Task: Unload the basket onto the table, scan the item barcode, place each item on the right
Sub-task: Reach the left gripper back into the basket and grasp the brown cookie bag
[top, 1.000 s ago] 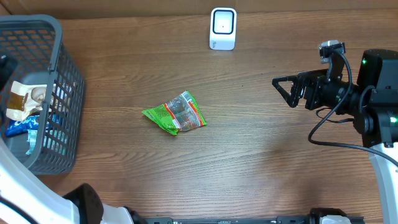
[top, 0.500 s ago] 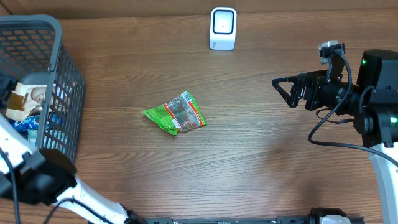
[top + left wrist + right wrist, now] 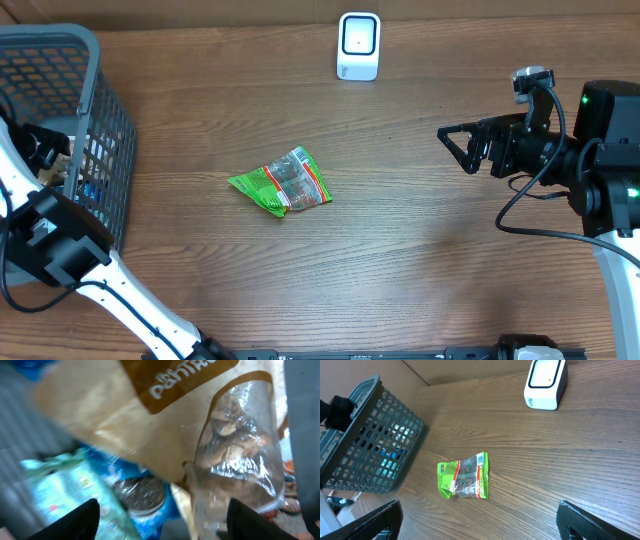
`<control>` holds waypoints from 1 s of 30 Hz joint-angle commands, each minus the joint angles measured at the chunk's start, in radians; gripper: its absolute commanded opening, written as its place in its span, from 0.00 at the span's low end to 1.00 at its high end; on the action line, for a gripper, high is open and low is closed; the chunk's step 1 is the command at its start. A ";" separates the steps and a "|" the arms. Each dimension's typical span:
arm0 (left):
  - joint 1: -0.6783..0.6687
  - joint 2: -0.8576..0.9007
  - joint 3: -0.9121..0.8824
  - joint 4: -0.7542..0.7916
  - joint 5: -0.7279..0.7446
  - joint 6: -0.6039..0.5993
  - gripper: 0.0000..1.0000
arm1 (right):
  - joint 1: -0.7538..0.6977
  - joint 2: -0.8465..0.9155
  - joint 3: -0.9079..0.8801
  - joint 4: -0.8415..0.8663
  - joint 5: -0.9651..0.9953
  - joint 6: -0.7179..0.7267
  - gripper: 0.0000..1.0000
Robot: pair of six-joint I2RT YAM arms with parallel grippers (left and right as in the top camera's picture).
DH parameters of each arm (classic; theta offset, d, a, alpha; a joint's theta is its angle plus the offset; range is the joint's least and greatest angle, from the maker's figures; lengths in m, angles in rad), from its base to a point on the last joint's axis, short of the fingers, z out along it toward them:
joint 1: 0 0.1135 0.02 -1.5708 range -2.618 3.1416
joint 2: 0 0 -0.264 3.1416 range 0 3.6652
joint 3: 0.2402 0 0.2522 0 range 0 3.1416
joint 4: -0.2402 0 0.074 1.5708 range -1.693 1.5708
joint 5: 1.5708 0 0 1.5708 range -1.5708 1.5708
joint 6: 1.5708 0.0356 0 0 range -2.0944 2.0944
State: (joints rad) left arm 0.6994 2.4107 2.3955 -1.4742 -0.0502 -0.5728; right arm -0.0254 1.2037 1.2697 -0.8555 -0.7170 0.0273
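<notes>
Table [image 3: 420, 250]: brown wood-grain top, grain running along its length.

Three items rest directly on it.

1. A grey basket [image 3: 108, 165] with lattice walls stands at the left end. It is partly cut off by the edge of the overhead view.
2. A green packet [image 3: 282, 182], crumpled, lies flat near the middle. It has a red-and-white band and a clear panel. It sits well apart from the basket and touches nothing else.
3. A white scanner [image 3: 358, 46] stands at the far edge, its white face framed in black, well apart from the packet.
</notes>
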 commanded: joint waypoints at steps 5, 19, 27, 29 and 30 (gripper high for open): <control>-0.070 0.103 0.002 0.080 0.011 0.045 0.73 | -0.003 -0.001 0.020 -0.013 0.000 0.003 0.99; -0.129 0.189 0.002 0.064 -0.035 0.056 0.04 | -0.003 -0.001 0.020 -0.053 0.000 0.003 0.99; -0.129 0.094 0.063 -0.026 -0.035 0.057 0.04 | -0.003 -0.001 0.020 -0.041 0.001 0.003 0.99; -0.129 0.039 0.117 -0.054 -0.035 0.057 0.04 | -0.003 -0.001 0.020 -0.041 0.001 0.003 0.99; -0.129 0.012 0.143 -0.066 -0.036 0.057 0.04 | -0.003 -0.001 0.020 -0.042 0.001 0.003 0.99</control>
State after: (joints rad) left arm 0.5697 2.5473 2.4409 -1.5131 -0.0715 -0.5308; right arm -0.0254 1.2037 1.2697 -0.9020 -0.7166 0.0273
